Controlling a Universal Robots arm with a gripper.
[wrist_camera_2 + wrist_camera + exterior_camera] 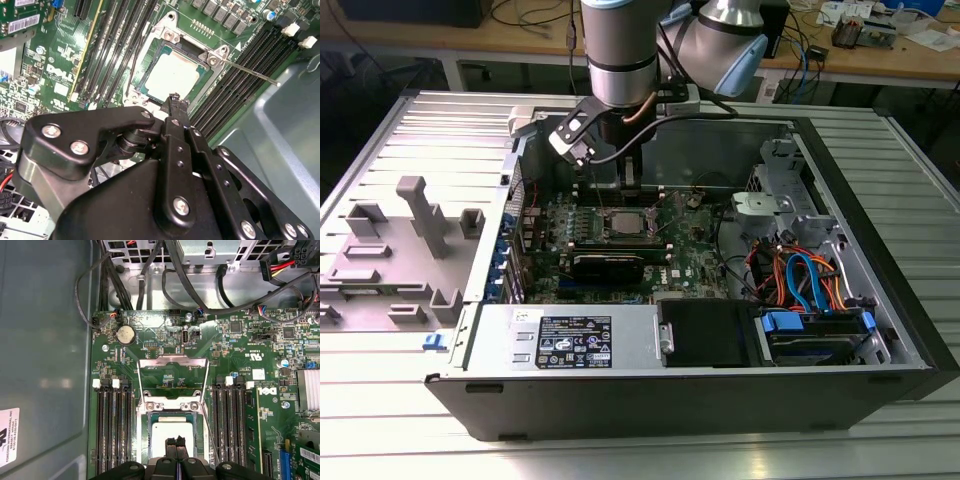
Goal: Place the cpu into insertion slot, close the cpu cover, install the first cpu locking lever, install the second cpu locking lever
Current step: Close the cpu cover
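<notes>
Your claw [175,441], tips pressed together, is poised over the seated cpu [172,429]; the cover [172,361] lies open and, by my judgement, needs swinging shut.

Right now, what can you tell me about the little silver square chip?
The cpu is a small, flat square with a dull silver-grey metal top and a thin green edge. It lies flat in the insertion slot on the green board. The cpu cover is flipped open, so the chip is bare. The gripper, its fingers together, hangs over one edge; I cannot tell if it touches.
</notes>
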